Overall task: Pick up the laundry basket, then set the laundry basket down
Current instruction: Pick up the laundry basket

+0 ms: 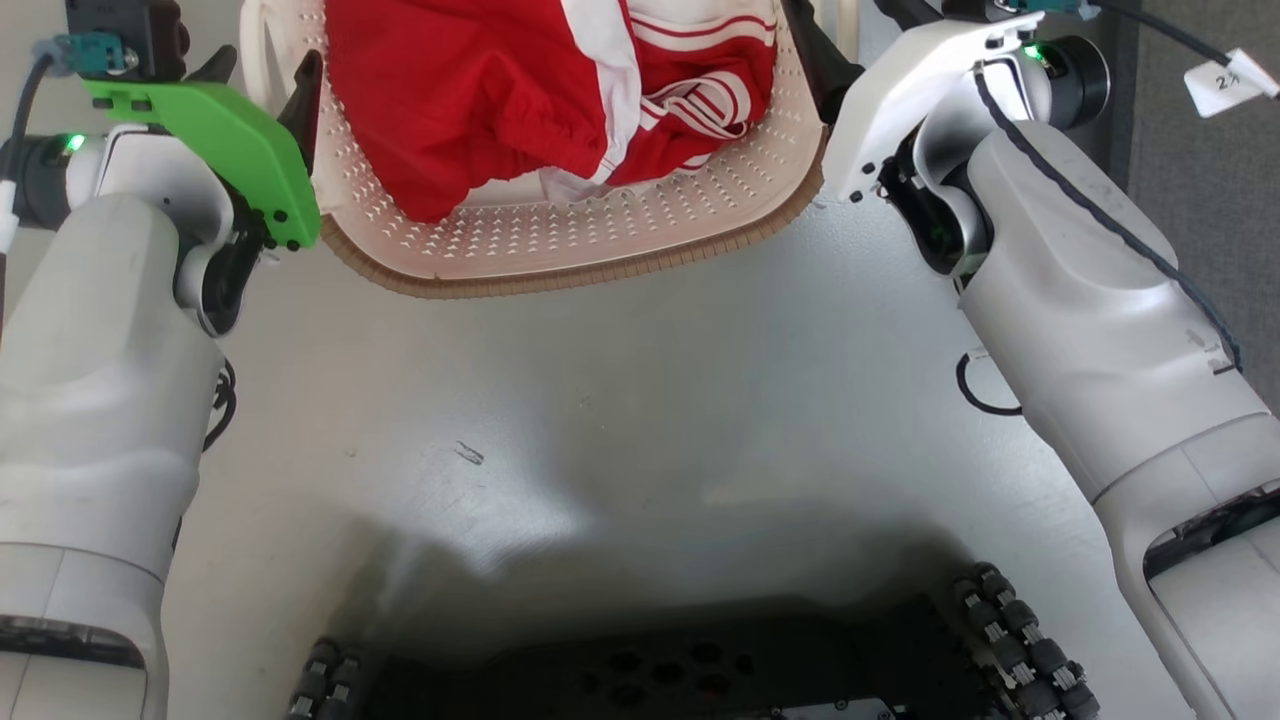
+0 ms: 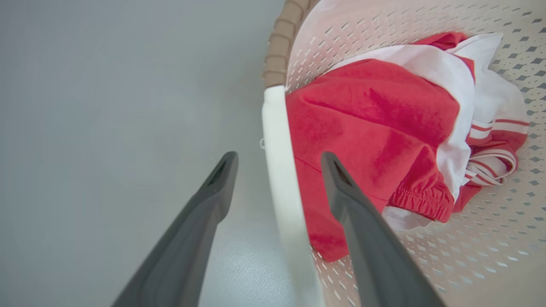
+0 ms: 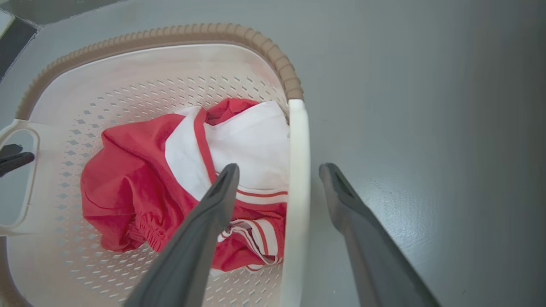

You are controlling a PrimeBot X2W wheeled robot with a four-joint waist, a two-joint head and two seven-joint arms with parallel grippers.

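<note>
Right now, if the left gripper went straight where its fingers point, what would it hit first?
The left gripper would probably meet the red clothes with its inner finger; its outer finger heads for the floor. The white handle of the basket sits between them. Depth is unclear.

Likely a robotics lab or test room rather than a home: a glossy grey floor [image 1: 640, 400] (scuffed in places), and a numbered paper tag [image 1: 1228, 82] on a cable [image 1: 1165, 30].

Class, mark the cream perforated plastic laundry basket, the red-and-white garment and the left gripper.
laundry basket [image 1: 560, 235]: head view, perforated near wall.
red-and-white garment [image 2: 367, 111]: left wrist view, red cloth.
left gripper [image 2: 279, 155]: left wrist view, midway between fingertips.
</note>
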